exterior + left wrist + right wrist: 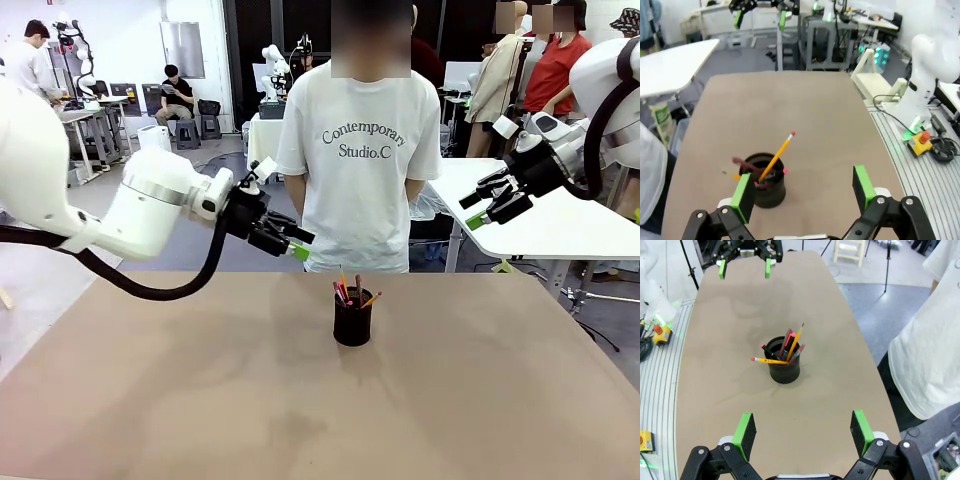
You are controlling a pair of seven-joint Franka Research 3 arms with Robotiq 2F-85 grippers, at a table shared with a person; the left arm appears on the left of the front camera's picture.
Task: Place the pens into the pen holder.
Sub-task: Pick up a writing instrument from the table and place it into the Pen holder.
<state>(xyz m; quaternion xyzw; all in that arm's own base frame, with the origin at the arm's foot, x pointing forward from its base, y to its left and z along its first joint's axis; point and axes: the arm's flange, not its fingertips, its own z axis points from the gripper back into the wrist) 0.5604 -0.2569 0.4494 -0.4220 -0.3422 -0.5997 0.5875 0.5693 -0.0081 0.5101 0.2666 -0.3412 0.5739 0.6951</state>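
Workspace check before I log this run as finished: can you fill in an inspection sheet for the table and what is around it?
Surface: brown table, bare apart from the cup.
Job's things: pens all stand in the pen holder, which is upright near the table's middle; one yellow pen lies across its rim.
Clutter: nothing seen on the table.
Grippers: left gripper and right gripper both open, empty, raised above the table on either side of the cup.
Cables: a black hose loops under the left arm, off the surface.
Surroundings: a person in a white T-shirt stands at the far edge; white tables and other stations behind.
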